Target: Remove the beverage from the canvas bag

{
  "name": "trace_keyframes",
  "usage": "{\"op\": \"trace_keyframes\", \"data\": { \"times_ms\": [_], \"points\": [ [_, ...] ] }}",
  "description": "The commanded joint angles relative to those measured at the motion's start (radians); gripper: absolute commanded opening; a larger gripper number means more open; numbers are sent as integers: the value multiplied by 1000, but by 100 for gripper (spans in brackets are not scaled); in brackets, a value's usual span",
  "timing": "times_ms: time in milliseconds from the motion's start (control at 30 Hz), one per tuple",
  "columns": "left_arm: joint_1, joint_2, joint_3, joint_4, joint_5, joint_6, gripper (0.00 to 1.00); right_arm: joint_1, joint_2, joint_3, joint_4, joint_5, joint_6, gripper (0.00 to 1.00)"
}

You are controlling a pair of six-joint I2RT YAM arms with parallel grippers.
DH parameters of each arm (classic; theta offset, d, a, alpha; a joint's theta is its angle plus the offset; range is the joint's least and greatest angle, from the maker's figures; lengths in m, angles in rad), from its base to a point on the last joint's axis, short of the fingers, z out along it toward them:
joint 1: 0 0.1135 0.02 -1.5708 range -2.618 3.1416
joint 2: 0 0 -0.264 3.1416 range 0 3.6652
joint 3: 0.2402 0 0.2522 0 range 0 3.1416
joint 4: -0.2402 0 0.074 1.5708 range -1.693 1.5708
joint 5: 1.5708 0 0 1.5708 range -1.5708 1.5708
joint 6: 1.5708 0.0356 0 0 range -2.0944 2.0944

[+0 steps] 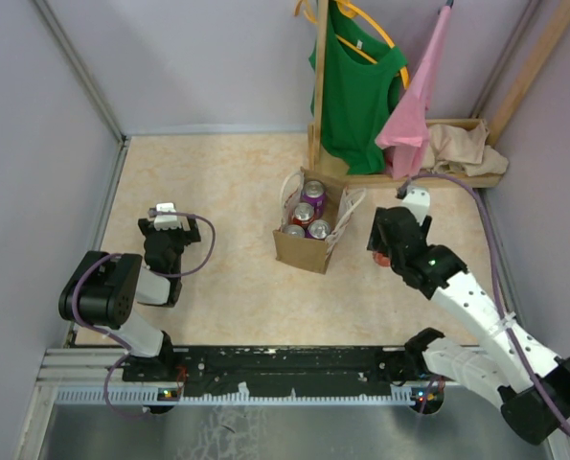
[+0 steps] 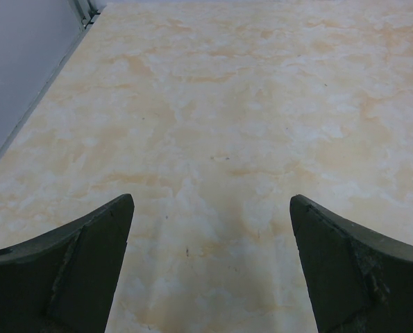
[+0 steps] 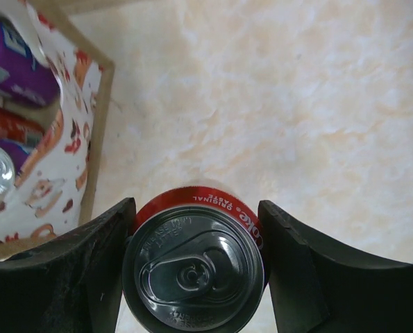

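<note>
Beverage can point(image 3: 192, 274), a red Coke with its silver top and pull tab facing the right wrist camera, sits between the two dark fingers point(image 3: 88, 270) of the right gripper point(image 3: 196, 205), which press against its sides. It is outside the canvas bag point(image 1: 302, 247), just beside it at the bag's 3 o'clock in the top view. Its base hangs above the table.

At the bag's 9 o'clock, well apart from it, the left gripper point(image 2: 212, 201) hovers over bare marbled tabletop with its fingers spread wide and nothing between them.

The tan-brown tote stands upright near the table's middle, mouth open, pale loop handles point(image 1: 349, 213) flopped outward, its light lining printed with small red and orange marks. Inside stand more cans: a purple one point(image 1: 313, 195) at the far end, a red one point(image 1: 304, 213) next to it, and two showing silver tops point(image 1: 319, 228) nearest the arms.

Beyond the bag, at its 12 to 1 o'clock, a wooden rack point(image 1: 319, 86) holds a green shirt point(image 1: 356, 91) on an orange hanger and a pink cloth point(image 1: 414, 105). A beige cloth heap point(image 1: 467, 149) lies on the rack's base.
</note>
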Motion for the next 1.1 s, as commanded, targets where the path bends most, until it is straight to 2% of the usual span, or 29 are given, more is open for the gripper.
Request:
{"op": "trace_keyframes", "data": {
  "times_ms": [0, 267, 767, 967, 1000, 1067],
  "points": [
    [0, 8, -6, 37, -6, -9, 100, -2, -23, -126, 252, -84, 71, 0],
    [1, 7, -6, 37, -6, -9, 100, -2, -51, -302, 437, -45, 76, 0],
    [0, 8, -6, 37, -6, -10, 100, -2, 105, -274, 523, -41, 43, 0],
    [1, 7, -6, 37, -6, -9, 100, -2, 128, -276, 488, -41, 48, 24],
    [1, 7, -6, 37, -6, -9, 100, -2, 128, -275, 478, -40, 51, 29],
    [1, 7, -6, 37, -6, -10, 100, -2, 127, -276, 464, -41, 55, 46]
  ]
}}
